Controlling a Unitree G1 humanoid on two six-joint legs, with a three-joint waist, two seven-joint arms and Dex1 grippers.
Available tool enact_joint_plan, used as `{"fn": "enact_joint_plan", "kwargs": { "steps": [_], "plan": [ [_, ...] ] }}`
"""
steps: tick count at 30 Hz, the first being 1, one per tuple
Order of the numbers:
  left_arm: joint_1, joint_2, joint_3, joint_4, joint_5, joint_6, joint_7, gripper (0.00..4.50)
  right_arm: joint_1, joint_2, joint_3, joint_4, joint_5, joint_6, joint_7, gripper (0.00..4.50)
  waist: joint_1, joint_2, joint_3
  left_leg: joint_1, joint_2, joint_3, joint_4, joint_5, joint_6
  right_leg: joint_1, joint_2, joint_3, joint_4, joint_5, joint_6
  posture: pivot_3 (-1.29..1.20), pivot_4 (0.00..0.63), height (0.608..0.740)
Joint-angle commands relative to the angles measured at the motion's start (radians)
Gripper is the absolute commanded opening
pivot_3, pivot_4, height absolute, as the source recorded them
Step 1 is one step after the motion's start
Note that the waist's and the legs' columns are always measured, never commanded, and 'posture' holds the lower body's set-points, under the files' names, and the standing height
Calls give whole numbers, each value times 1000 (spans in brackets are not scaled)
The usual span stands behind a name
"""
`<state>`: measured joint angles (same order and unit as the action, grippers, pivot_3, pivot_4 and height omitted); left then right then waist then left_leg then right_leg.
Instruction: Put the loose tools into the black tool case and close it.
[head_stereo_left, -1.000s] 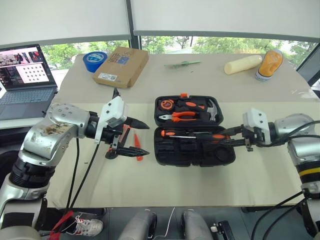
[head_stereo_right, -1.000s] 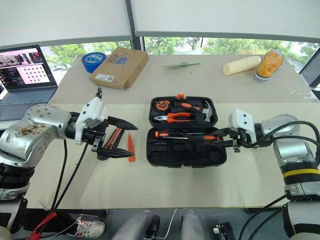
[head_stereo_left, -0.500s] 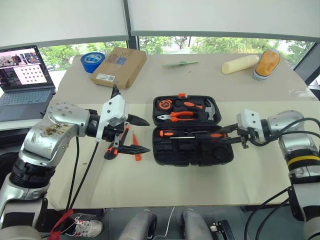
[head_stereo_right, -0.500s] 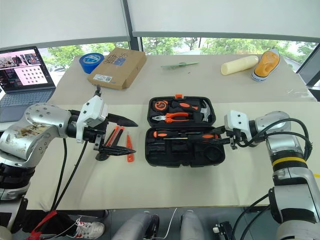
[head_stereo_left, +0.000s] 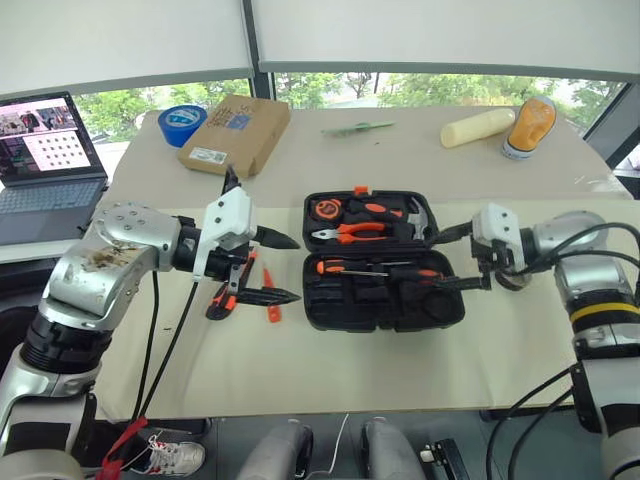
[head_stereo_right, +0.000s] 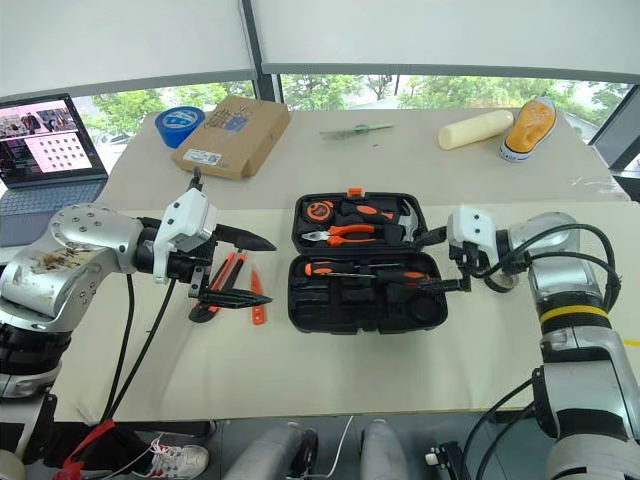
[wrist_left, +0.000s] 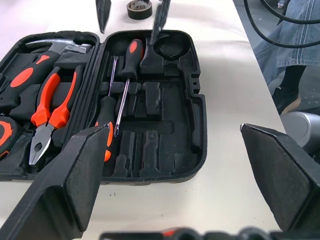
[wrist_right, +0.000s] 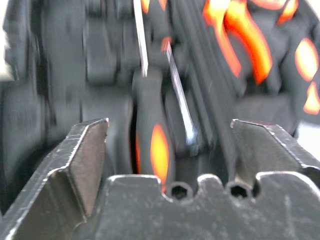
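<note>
Left wrist view: the left pincer's fingers (wrist_left: 75, 185) stand wide apart and hold nothing; between them lies the open case (wrist_left: 150, 110).
Left pincer (head_stereo_left: 283, 268): wide, empty, hanging over the surface (head_stereo_left: 400, 360) just left of the case, apart from it.
Under the left pincer: a black-and-orange knife (head_stereo_left: 229, 292) and a slim orange tester (head_stereo_left: 270, 298) lie on the surface beside the case, partly hidden by the fingers.
Right wrist view: the right pincer's fingers (wrist_right: 85, 160) stand apart with nothing between them; below them, blurred, a screwdriver handle and a metal shaft lie in the case.
Right pincer (head_stereo_left: 453, 258): spread over the right end of the case, gripping nothing; whether a fingertip touches the case I cannot tell.
Case, near half: two screwdrivers (wrist_left: 127, 80) lie lengthwise in the moulded slots; the other slots and a round recess are bare.
Case, far half: pliers (wrist_left: 50, 112) with orange grips, a hammer (wrist_left: 65, 46) and a round orange-and-black item (head_stereo_left: 330, 209); an orange latch (head_stereo_left: 360, 189) sits on the far edge.
Left wrist view and head views: a grey tape roll (wrist_left: 140, 9) on the surface beyond the case, close to the right pincer's tips.
Head views alone: a cardboard box (head_stereo_left: 236, 133), a blue tape roll (head_stereo_left: 181, 123) and a laptop (head_stereo_left: 48, 150) far left; a cream cylinder (head_stereo_left: 481, 127) and an orange-and-white item (head_stereo_left: 529, 126) far right.
</note>
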<state>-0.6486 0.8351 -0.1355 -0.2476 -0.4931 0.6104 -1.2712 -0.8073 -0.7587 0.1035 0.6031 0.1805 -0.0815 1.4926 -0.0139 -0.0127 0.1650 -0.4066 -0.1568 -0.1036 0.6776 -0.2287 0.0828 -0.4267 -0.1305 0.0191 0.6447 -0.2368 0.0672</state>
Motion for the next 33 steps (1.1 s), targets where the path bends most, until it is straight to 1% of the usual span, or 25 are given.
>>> {"fn": "enact_joint_plan", "kwargs": {
  "steps": [1, 2, 4, 6, 8, 10, 14, 21, 27, 31, 33],
  "plan": [
    [-18, -3, 7, -2, 12, -29, -1, 4500, 23, 17, -27, -137, 62, 138, -20, 3070, 1, 0, 0, 0, 0, 0, 0, 0, 0, 0, 0, 0, 0, 0, 0, 0, 150, 735],
    [-18, -5, 6, 2, 15, -32, -2, 4500, 32, 23, -23, -157, 64, 154, -26, 2849, 1, 0, 0, 0, 0, 0, 0, 0, 0, 0, 0, 0, 0, 0, 0, 0, 150, 735],
    [-17, -6, 5, 5, 19, -36, -3, 4500, 51, 29, -11, -186, 59, 170, -32, 2021, 2, 0, 0, 0, 0, 0, 0, 0, 0, 0, 0, 0, 0, 0, 0, 0, 150, 735],
    [-16, -9, 5, 9, 24, -39, -3, 4500, 68, 38, 7, -197, 40, 166, -36, 1419, 4, 0, 0, 0, -1, 0, 1, 0, 0, 0, 0, 0, 0, 0, 0, 0, 150, 735],
    [-12, -10, 5, 9, 27, -42, -2, 4500, 73, 40, 43, -175, -22, 138, -65, 648, 4, 0, 0, 0, -1, 0, 1, 0, 0, 0, 0, 0, 0, 0, 0, 0, 150, 735],
    [-9, -9, 3, 7, 28, -44, 0, 4500, 64, 50, 68, -125, -85, 69, -121, 56, 2, 0, 0, 0, -1, 0, 1, 0, 0, 0, 0, 0, 0, 0, 0, 0, 150, 735],
    [-9, -9, 3, 6, 32, -46, 2, 4500, 35, 77, 92, -51, -135, 74, -171, 56, -1, 0, 0, 0, 0, 0, 0, 0, 0, -1, 0, 0, 1, 0, 0, 0, 150, 735],
    [9, -4, 10, 4, 36, -54, 5, 4500, 53, 82, 112, -60, -151, 63, -139, 56, -1, 0, 0, 1, 0, 0, 1, 0, 0, 0, 0, 0, 1, 0, 0, 0, 150, 735],
    [15, -10, 7, 8, 41, -59, 13, 4500, 76, 74, 147, -59, -206, -37, -143, 56, -1, 0, 0, 1, 0, 0, 0, 0, -1, 0, 0, 0, 2, 0, 0, 0, 150, 735],
    [30, -6, 16, 18, 56, -56, 35, 4500, 56, 94, 113, -61, -187, -42, -182, 56, -2, 0, 0, 2, 0, 0, 0, 0, -1, 1, 0, 0, 1, 0, 0, 0, 150, 735],
    [87, 18, 68, -12, 45, -23, 72, 4500, 36, 88, 56, -99, -145, -27, -216, 56, -6, 0, 0, 2, 0, 0, 0, 0, -1, 1, 1, 0, 2, 0, 0, 0, 150, 735]
  ]
}}
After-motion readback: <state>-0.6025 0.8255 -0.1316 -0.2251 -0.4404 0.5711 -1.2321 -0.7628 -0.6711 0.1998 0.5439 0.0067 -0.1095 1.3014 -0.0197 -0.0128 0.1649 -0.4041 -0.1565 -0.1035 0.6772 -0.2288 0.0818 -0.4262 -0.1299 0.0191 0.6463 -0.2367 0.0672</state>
